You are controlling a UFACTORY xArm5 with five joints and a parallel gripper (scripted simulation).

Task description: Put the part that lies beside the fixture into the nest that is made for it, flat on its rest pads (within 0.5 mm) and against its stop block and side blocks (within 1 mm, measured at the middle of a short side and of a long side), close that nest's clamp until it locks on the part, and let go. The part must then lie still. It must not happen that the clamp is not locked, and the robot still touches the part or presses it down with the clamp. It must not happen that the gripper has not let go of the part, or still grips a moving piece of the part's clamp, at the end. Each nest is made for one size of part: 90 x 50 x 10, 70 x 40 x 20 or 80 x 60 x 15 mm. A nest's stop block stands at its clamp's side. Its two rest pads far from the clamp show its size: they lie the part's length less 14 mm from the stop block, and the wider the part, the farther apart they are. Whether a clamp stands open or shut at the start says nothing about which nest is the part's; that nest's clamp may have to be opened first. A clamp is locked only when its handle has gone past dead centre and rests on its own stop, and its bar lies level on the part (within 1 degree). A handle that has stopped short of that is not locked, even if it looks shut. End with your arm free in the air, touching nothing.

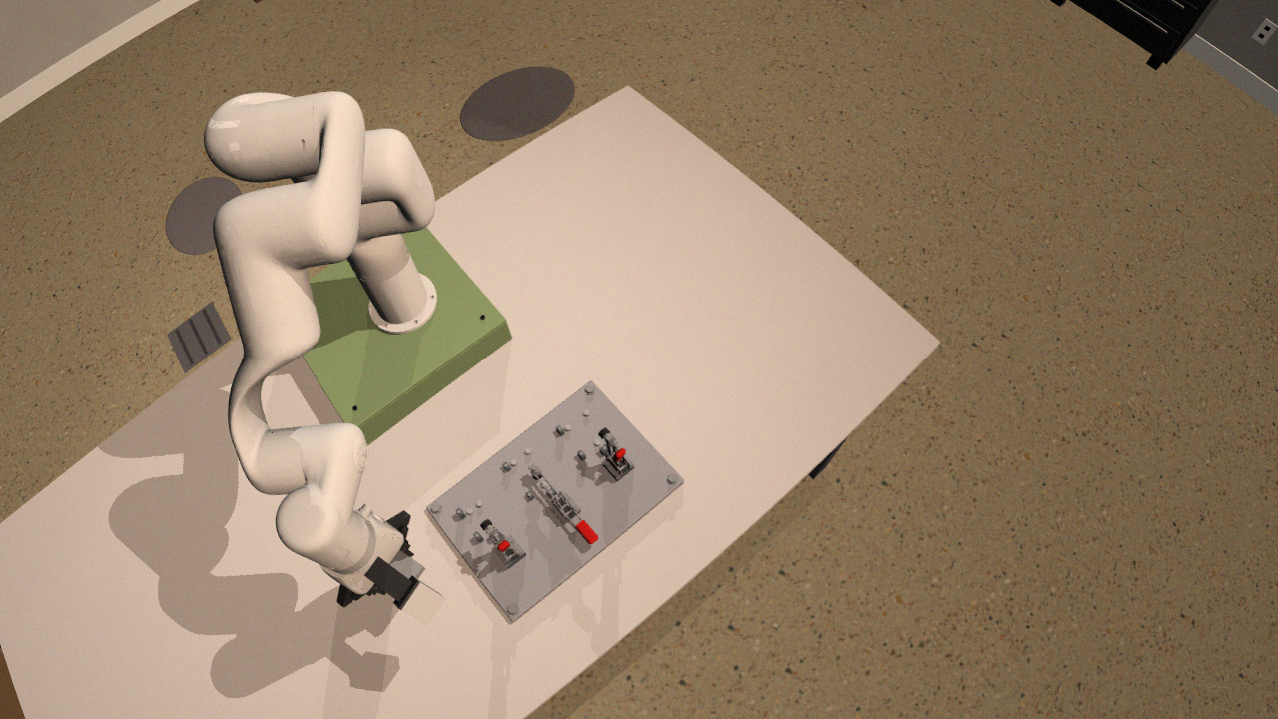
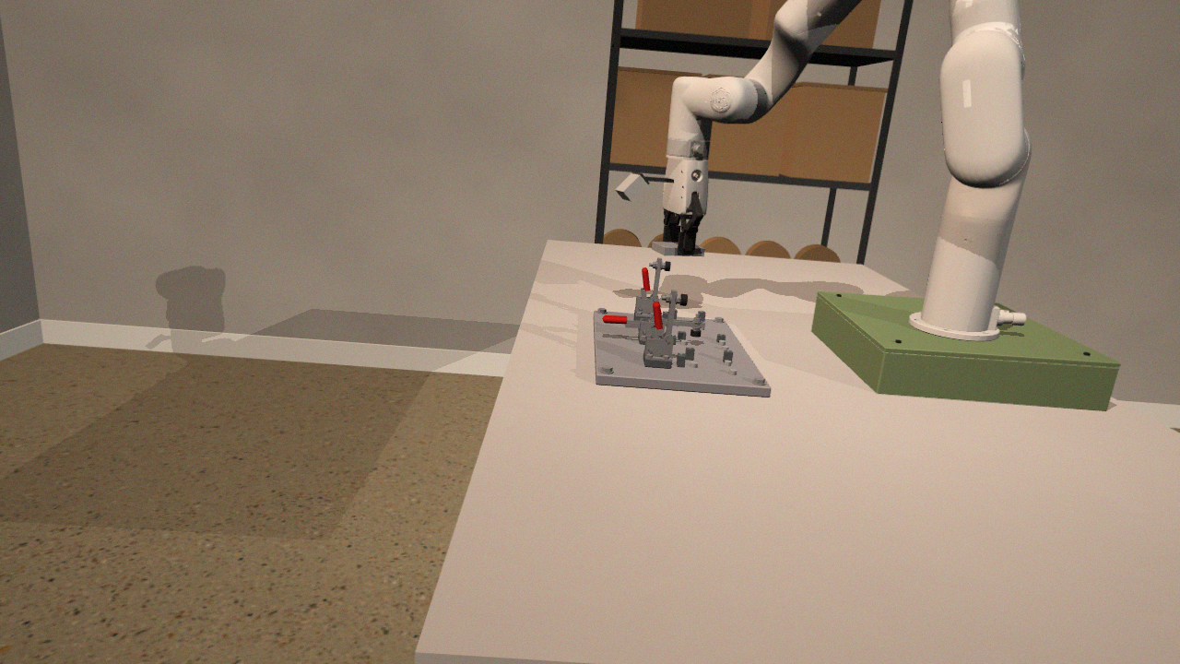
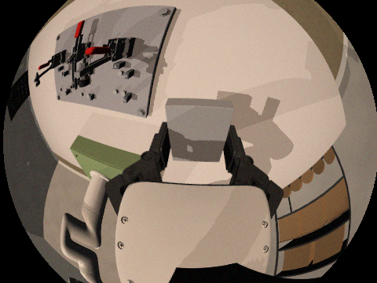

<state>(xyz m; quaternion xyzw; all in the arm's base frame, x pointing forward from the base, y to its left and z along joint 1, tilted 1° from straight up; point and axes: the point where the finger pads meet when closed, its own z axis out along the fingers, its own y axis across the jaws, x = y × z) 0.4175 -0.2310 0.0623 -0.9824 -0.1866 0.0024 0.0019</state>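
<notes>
My gripper (image 3: 198, 133) is shut on the grey block-shaped part (image 3: 199, 130), gripping it across its width. In the top view the gripper (image 1: 403, 574) holds the part (image 1: 415, 568) above the table, just off the left short end of the grey fixture plate (image 1: 548, 499). The part's shadow falls on the table apart from it. The plate carries three clamps with red handles. The middle clamp's handle (image 1: 586, 531) lies flat. The handles of the left clamp (image 1: 502, 544) and the right clamp (image 1: 620, 463) stand up. In the exterior view the gripper (image 2: 683, 239) hangs behind the fixture (image 2: 676, 355).
The green robot base (image 1: 401, 331) stands on the table beside the fixture. A shelf rack with cardboard boxes (image 2: 742, 124) stands beyond the table's far edge. The table's edge runs close along the fixture's outer long side.
</notes>
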